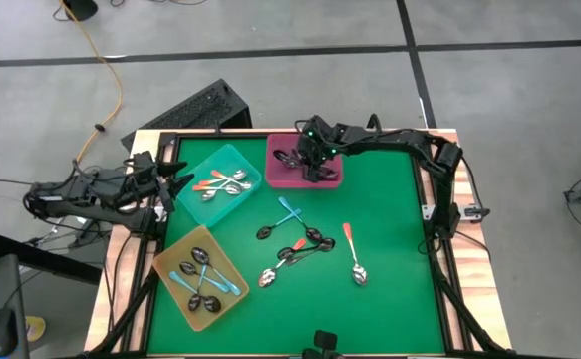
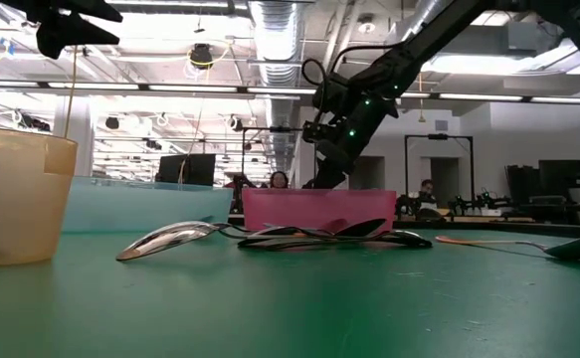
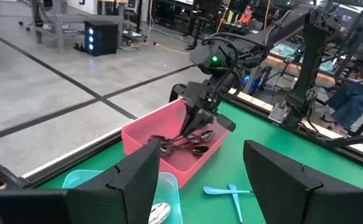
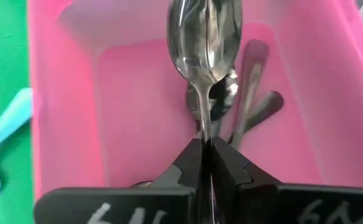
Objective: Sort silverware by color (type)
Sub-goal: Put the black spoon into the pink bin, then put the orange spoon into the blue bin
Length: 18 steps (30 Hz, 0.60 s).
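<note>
Right gripper [image 4: 206,149], top centre of the high view, pinches a dark spoon [image 4: 204,37] over the pink tray [image 4: 63,106]; releasing crookedly, I risk it catching the rim.

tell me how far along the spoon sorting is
Well along: spoons already lie in the teal tray, yellow tray and pink tray. In hand: the right gripper holds a dark spoon over the pink tray. Left: about six loose spoons on the mat. The left gripper waits open.
</note>
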Each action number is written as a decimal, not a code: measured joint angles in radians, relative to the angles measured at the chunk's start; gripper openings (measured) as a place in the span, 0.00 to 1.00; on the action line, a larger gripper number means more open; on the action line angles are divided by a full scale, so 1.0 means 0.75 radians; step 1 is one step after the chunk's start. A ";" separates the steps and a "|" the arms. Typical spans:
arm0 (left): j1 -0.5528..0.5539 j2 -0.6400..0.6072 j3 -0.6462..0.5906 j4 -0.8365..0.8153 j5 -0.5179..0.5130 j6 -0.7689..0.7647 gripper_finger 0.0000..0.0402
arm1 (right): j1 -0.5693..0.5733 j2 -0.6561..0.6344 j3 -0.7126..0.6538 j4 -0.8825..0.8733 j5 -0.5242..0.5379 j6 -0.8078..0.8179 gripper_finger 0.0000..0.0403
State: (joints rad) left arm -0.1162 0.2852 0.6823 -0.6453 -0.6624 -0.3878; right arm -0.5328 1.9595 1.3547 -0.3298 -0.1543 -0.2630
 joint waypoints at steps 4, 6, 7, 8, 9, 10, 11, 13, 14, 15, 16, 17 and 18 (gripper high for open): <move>0.000 0.000 0.000 0.000 0.000 0.000 0.54 | -0.002 0.011 -0.004 -0.028 -0.003 0.000 0.10; 0.000 0.000 0.000 0.000 0.000 0.001 0.54 | 0.005 0.014 0.000 -0.007 -0.003 -0.006 0.10; 0.000 0.000 0.000 0.000 -0.001 0.001 0.54 | 0.004 0.015 0.001 -0.009 -0.003 -0.007 0.10; 0.000 0.000 0.000 0.000 0.000 0.001 0.54 | 0.002 0.017 0.000 -0.016 -0.003 -0.007 0.10; 0.000 0.000 0.000 0.000 0.000 0.001 0.54 | 0.002 0.019 -0.001 -0.018 -0.003 -0.009 0.10; 0.000 0.000 0.000 0.000 -0.001 0.001 0.54 | 0.002 0.019 -0.002 -0.018 -0.003 -0.016 0.10; 0.000 0.000 0.000 0.000 -0.001 0.001 0.54 | 0.003 0.019 -0.002 -0.016 -0.003 -0.025 0.11; 0.000 0.000 0.000 0.000 0.000 0.001 0.54 | 0.003 0.019 0.001 -0.014 -0.003 -0.035 0.12; 0.000 0.000 0.000 0.000 0.000 0.002 0.54 | 0.002 0.019 0.007 -0.029 -0.004 -0.039 0.13; 0.000 0.000 0.000 0.000 0.000 0.002 0.54 | 0.002 0.019 0.016 -0.049 -0.005 -0.045 0.13; 0.000 0.000 0.000 0.000 0.000 0.002 0.54 | -0.001 0.016 0.026 -0.061 -0.010 -0.046 0.14; 0.000 0.000 0.000 0.000 0.000 0.002 0.54 | -0.002 0.012 0.038 -0.071 -0.012 -0.046 0.14; 0.000 0.000 0.000 0.000 0.000 0.002 0.54 | -0.004 0.009 0.054 -0.080 -0.013 -0.050 0.14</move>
State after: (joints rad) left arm -0.1162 0.2852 0.6823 -0.6453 -0.6626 -0.3866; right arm -0.5356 1.9661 1.3951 -0.3900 -0.1644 -0.3002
